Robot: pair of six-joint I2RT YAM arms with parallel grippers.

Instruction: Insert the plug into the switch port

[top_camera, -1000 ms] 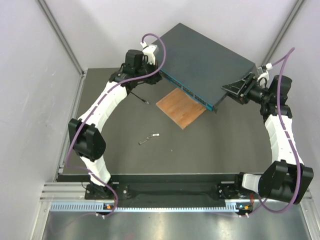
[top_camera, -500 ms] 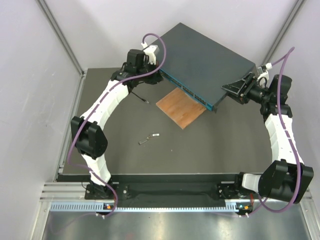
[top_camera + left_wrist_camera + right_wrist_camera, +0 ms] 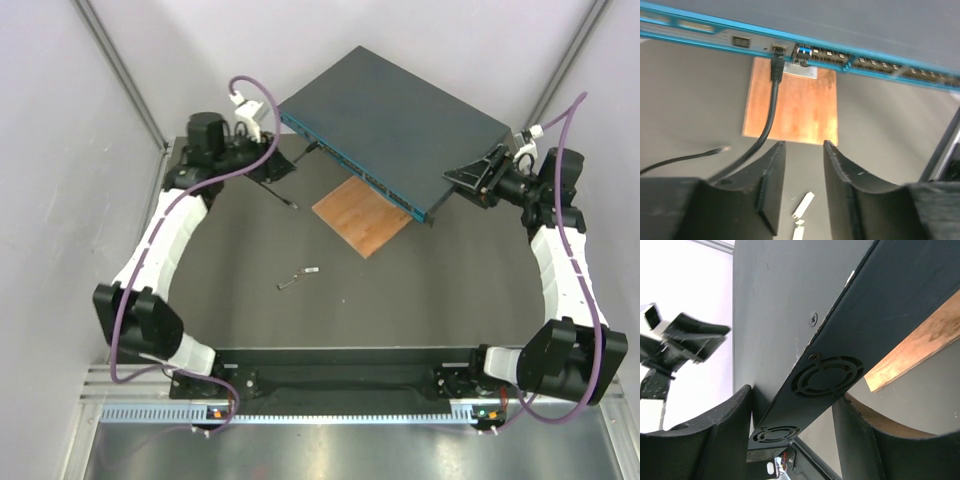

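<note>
Left wrist view tells it plainly: the plug [image 3: 776, 62] sits in a switch port [image 3: 778, 48] on the teal face, its black cable [image 3: 767, 120] trailing down toward the table [image 3: 250, 300]. A second ago the left gripper [image 3: 803, 147] was tight against that face; now it has backed away, its jaws spread with nothing between them. That reads as a release, so the insertion looks done, though whether the latch caught I cannot tell. The right gripper [image 3: 792, 400] has not budged, its jaws pinching the end of the switch [image 3: 400, 125] above the wooden board [image 3: 795, 105].
</note>
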